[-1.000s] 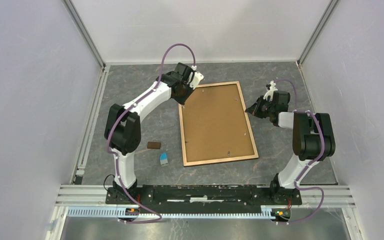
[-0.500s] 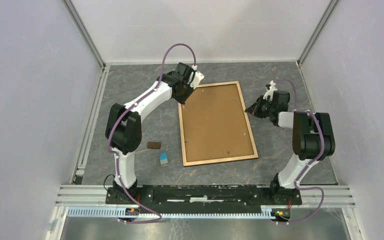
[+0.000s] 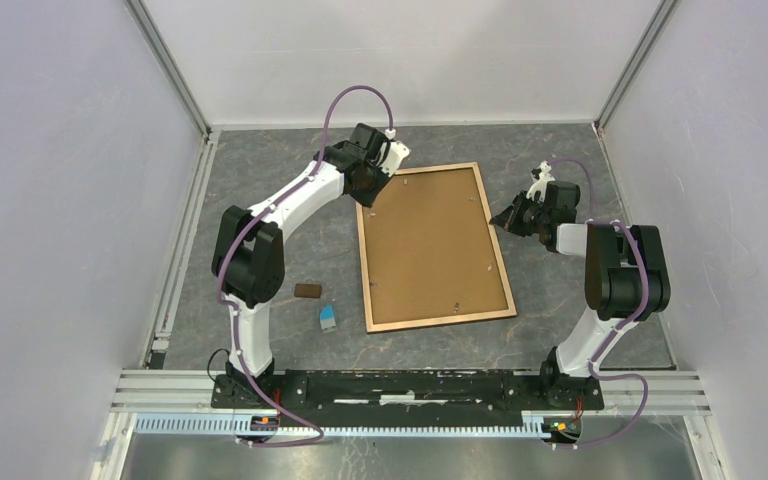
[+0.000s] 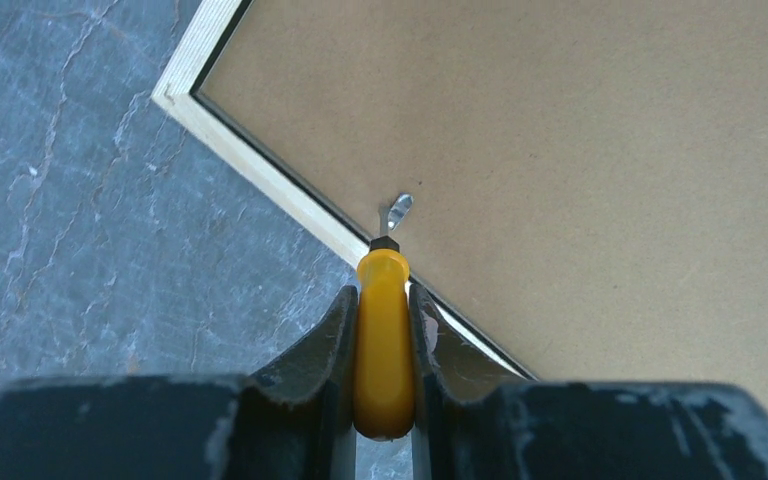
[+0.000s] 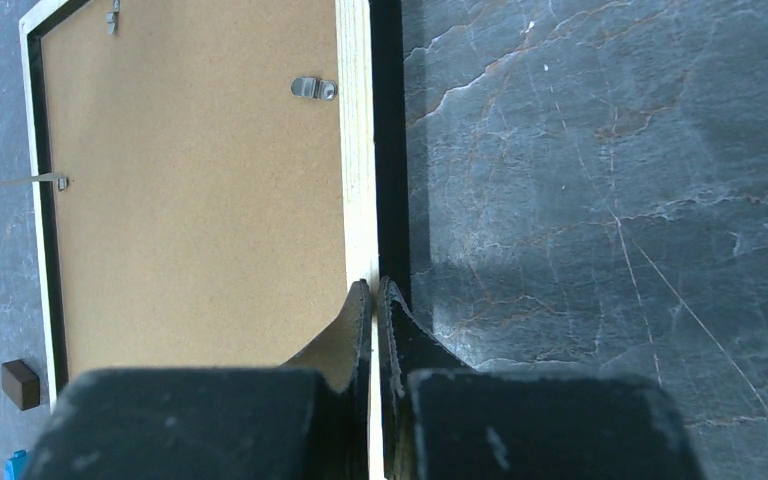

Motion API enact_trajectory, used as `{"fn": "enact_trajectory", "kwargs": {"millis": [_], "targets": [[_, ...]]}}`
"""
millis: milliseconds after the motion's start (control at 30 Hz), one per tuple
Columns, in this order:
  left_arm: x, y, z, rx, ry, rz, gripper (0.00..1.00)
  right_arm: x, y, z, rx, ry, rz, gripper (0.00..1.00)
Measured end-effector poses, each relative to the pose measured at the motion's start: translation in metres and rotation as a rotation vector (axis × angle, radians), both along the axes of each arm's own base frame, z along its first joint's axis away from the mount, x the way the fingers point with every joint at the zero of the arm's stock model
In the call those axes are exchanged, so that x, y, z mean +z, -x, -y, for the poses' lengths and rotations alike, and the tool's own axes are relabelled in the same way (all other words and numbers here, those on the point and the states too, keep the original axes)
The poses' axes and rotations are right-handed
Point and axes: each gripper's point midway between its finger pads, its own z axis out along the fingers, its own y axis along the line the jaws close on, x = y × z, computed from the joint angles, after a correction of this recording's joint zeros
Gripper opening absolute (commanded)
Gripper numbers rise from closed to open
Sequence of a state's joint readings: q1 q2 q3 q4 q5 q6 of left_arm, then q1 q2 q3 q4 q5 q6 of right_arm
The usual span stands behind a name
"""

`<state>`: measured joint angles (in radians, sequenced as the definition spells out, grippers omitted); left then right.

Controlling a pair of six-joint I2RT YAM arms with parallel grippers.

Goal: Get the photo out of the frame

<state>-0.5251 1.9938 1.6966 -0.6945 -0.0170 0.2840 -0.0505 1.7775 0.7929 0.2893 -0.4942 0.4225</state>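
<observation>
The frame (image 3: 434,247) lies back-up at the centre of the table (image 3: 545,310), slightly askew, its brown backing board (image 4: 580,150) set inside a light wood rim.

The overhead view gives only this layout. The left wrist view adds that the left gripper (image 4: 381,300) is pinching a yellow-handled screwdriver (image 4: 383,345), whose tip meets a small metal tab (image 4: 397,208) just inside the rim. The right wrist view shows the right gripper (image 5: 376,292) with its fingers pressed together, nothing between them, their tips at the outer edge of the rim in the lower middle of that picture. Whether they touch the wood cannot be told. A metal turn clip (image 5: 314,88) sits on the board near the same rim, higher up.

From above, the left arm stretches far forward to the frame's upper-left corner, wrist bent down. The right arm is folded, its forearm pointing left at the frame's right side.

Left of the frame, well apart from it, lie a small brown block (image 3: 308,291) and a blue object (image 3: 328,318).
</observation>
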Motion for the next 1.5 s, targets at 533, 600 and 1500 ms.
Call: {"fn": "enact_trajectory", "kwargs": {"millis": [533, 600, 1500], "targets": [[0.003, 0.009, 0.019, -0.059, 0.067, -0.027, 0.02, 0.0, 0.0, 0.0, 0.003, -0.002, 0.002, 0.0], [0.006, 0.018, 0.019, -0.072, 0.076, -0.051, 0.02, 0.0, 0.0, -0.001, 0.005, -0.003, 0.002, 0.0], [0.01, 0.201, 0.013, -0.406, -0.039, -0.225, 0.02, 0.001, 0.0, -0.003, 0.028, -0.018, 0.007, 0.0]]}}
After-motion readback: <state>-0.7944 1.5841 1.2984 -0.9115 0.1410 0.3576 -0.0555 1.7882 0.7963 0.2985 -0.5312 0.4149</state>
